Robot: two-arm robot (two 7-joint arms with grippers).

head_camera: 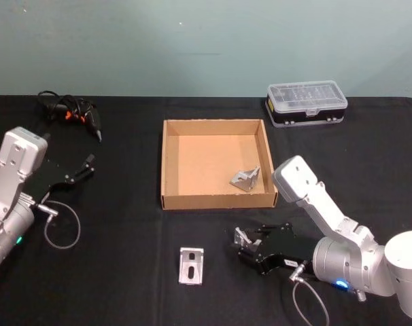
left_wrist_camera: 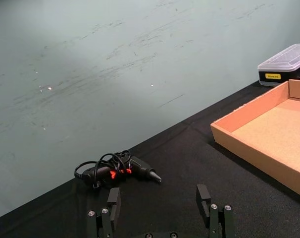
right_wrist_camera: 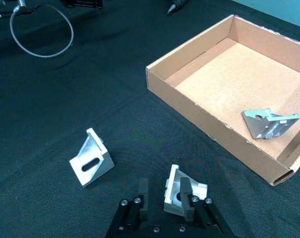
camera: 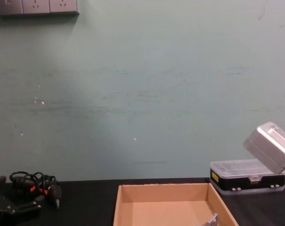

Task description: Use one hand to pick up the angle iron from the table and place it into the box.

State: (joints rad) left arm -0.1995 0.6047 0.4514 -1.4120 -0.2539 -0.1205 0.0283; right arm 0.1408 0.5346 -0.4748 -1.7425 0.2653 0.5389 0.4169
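Cardboard box (head_camera: 219,201) held 1 angle iron (head_camera: 245,178), front-right corner. Lidded black case (head_camera: 306,103) behind it, contents unclear. 3 angle irons total: second angle iron (head_camera: 192,265) loose on bench (head_camera: 124,224), third angle iron (right_wrist_camera: 172,191) at right pincer (right_wrist_camera: 164,186), fingers apart, not clamped. Left pincer (left_wrist_camera: 159,191) wide, empty

Iron (right_wrist_camera: 173,181) at my right gripper (right_wrist_camera: 164,184): one finger (right_wrist_camera: 185,191) covers part of it, so I can't tell whether anything touches. From head, fingers hide most of it. Box (right_wrist_camera: 209,124) beyond gripper: one far corner cut by frame edge. Chest view cuts box front; boxed iron (camera: 212,220) shows tip only. Case (left_wrist_camera: 287,63) beyond left gripper (left_wrist_camera: 158,192) half out of frame; label (left_wrist_camera: 272,76) too small for me to read. Left gripper base also cut off.
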